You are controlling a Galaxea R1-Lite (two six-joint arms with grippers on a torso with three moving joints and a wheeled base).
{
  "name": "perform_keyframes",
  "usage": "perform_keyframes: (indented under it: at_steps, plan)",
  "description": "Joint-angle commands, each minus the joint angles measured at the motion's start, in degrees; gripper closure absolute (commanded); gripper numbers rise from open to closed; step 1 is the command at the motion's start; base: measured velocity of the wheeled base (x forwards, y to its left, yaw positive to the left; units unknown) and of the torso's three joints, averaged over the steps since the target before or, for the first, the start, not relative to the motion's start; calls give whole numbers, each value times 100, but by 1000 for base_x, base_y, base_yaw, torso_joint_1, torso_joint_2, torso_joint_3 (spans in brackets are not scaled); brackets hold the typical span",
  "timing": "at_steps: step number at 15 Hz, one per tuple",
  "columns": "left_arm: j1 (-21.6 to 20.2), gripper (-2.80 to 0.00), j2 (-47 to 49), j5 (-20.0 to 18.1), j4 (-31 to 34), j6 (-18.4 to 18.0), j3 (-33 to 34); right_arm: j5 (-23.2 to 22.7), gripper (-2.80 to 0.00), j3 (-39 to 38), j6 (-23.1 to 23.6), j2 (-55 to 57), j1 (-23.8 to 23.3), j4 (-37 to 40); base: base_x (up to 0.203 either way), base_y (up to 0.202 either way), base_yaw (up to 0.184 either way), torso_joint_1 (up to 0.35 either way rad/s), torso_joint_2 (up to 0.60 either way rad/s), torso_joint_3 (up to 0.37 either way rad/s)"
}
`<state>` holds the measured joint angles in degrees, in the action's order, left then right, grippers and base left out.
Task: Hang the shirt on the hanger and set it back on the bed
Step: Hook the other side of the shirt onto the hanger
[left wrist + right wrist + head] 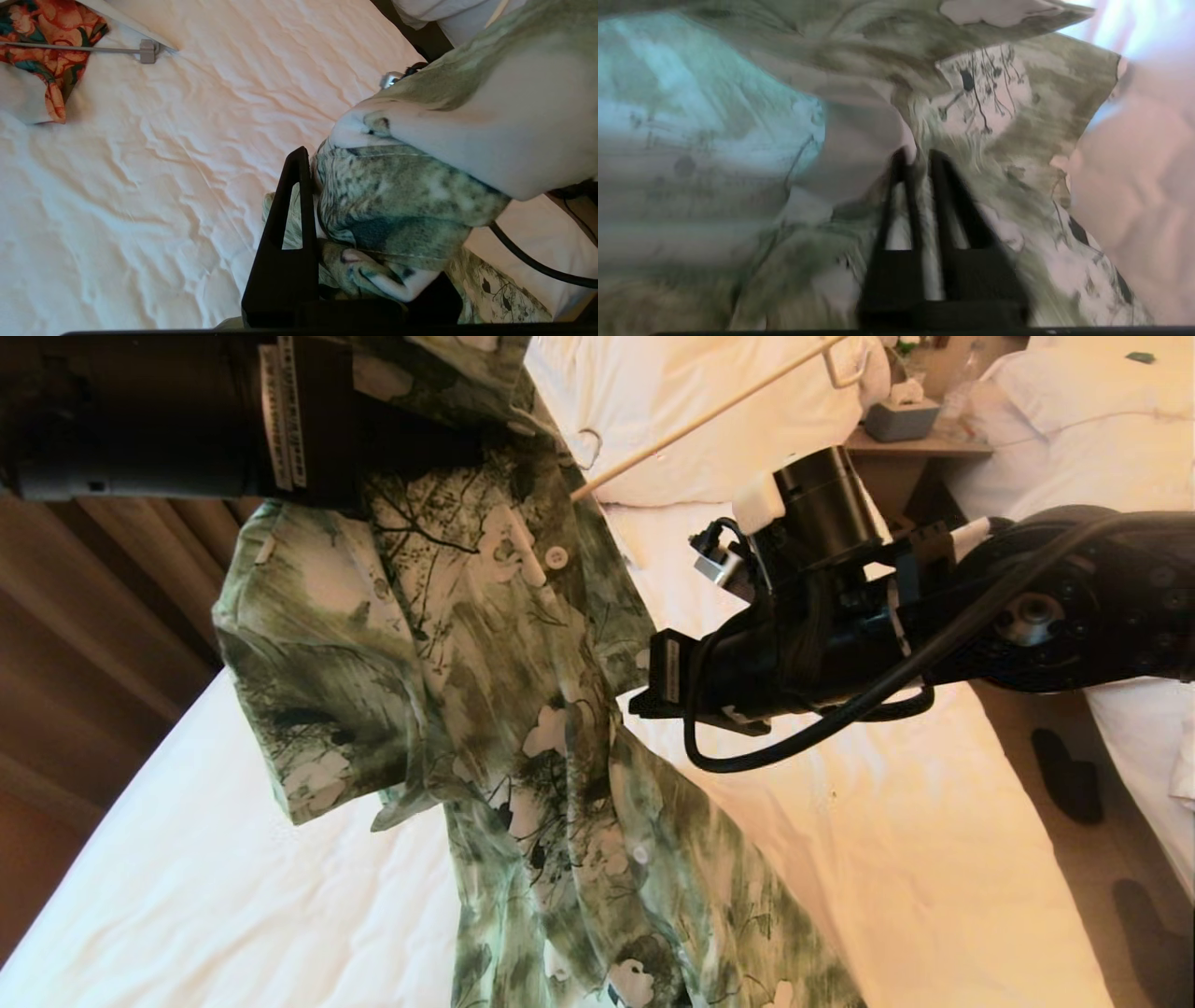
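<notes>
White bed [915,859] below; only left [327,196] gripper clamped on shirt [485,709] held aloft. Mid-hanging; next needs hanger [709,406] threaded thru collar.

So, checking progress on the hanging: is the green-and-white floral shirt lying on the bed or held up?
Held up: the green-and-white floral shirt hangs from the left gripper, with the right gripper at its fabric but not yet pinching it.

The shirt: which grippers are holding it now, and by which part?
Only the left gripper holds the shirt, by bunched fabric near its top; the right gripper is by a fold of the body, exact part unclear, not yet holding it.
</notes>
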<state>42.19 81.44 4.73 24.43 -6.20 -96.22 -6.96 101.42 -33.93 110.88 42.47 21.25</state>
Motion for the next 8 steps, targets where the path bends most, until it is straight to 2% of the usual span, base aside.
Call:
perform_keyframes:
  at_steps: [1, 4, 8]
  plan:
    - [0, 0, 30, 2, 35, -4, -118, 2, -280, 126, -18, 171, 29, 1, 0, 0, 0, 0, 0, 0]
    - [-9, 0, 21, 19, 44, -4, -125, 314, -280, 133, -20, 178, 25, -49, 0, 0, 0, 0, 0, 0]
    - [-27, 0, -5, 19, 144, -12, -320, 309, -280, 110, -22, 410, 69, -675, 0, 0, 0, 0, 0, 0]
